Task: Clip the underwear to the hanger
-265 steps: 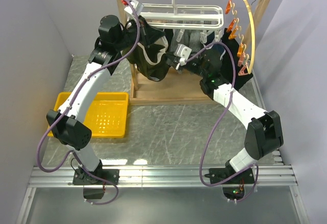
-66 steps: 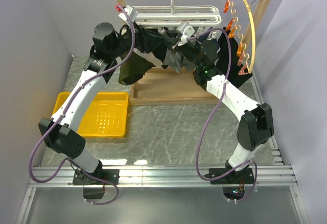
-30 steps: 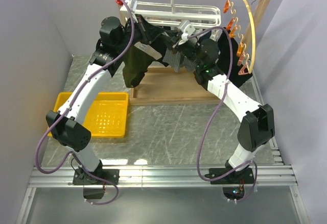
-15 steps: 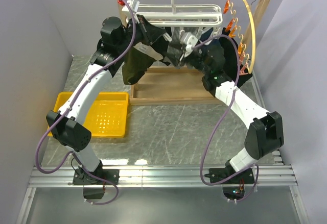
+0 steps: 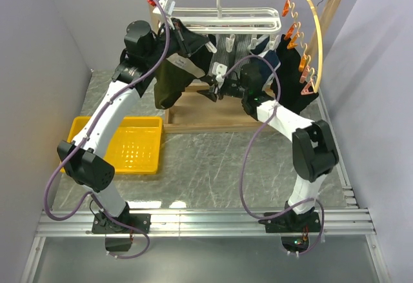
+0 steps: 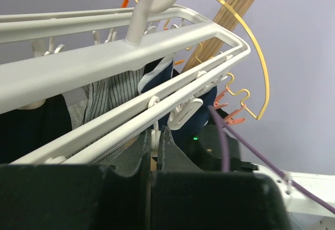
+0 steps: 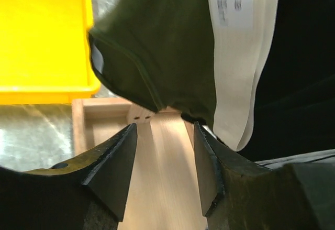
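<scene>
— Right gripper has been lowered away from the hanger; its jaws are spread.
— And the underwear?
— Hung beneath the hanger's left end, beside the left gripper, jaws pressed together.

The underwear hangs under the hanger, the right end effector just beside it.

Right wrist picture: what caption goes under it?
Open right gripper facing the hanging olive-green underwear, yellow tray at left.
</scene>
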